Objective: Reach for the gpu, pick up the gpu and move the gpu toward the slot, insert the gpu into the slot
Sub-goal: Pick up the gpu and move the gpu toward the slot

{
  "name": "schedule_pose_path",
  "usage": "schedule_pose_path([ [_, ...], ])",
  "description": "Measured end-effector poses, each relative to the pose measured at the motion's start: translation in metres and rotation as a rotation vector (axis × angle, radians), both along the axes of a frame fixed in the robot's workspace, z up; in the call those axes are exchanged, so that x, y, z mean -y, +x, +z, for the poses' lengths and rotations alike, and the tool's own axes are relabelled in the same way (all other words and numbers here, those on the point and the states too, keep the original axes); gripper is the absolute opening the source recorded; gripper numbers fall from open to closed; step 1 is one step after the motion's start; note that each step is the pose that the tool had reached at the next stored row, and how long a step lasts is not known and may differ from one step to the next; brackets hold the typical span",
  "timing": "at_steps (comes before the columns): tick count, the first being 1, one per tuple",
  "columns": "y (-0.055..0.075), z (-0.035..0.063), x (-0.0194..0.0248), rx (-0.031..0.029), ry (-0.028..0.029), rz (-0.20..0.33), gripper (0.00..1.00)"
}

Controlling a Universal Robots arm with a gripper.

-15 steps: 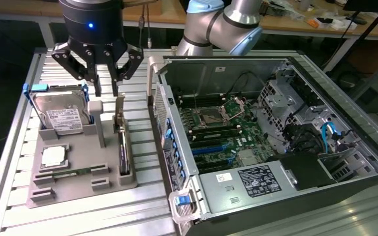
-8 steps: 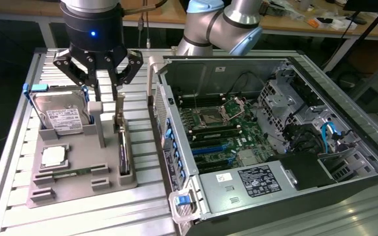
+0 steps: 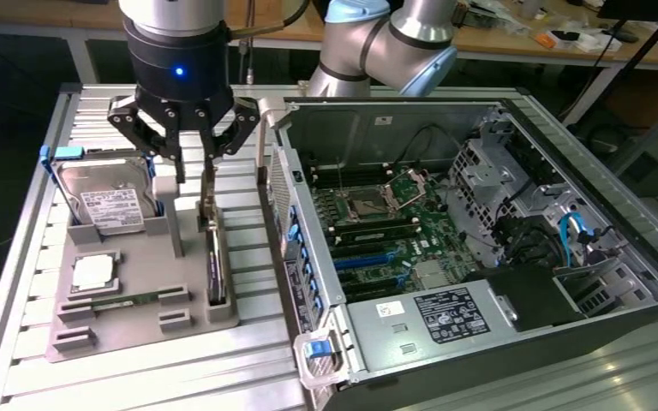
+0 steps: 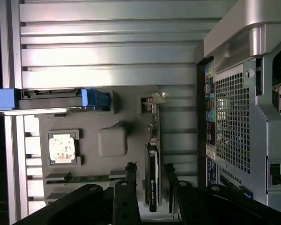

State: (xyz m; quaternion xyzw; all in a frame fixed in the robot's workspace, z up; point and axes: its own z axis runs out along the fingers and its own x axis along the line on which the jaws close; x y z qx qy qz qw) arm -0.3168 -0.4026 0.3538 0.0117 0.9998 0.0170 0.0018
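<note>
You're on the reach step: your hand (image 3: 192, 157) hangs wide open right over the gpu (image 3: 212, 248), which stands on edge in the grey tray (image 3: 134, 334). Grabbing it calls for fingers straddling the card squarely. The slot (image 3: 363, 254) sits further off, inside the case.

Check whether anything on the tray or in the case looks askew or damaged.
Nothing stands out. The gpu stands on edge in the tray, the open gripper over it; the slot is empty.

Exterior view looks steeply down from afar; wrist view, seemingly nearer, faces straight down onto the shared tray (image 3: 134, 324) (image 4: 91, 121).
</note>
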Motion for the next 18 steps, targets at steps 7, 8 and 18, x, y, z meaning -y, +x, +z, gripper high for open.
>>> schedule_pose_path([
  [7,0.001,-0.0126,0.0020,-0.0049,0.0000,0.000,0.36],
  [8,0.001,-0.0141,0.0023,-0.0059,0.0000,0.000,0.36],
  [18,0.005,-0.0268,0.0127,-0.0246,0.0000,0.000,0.36],
])
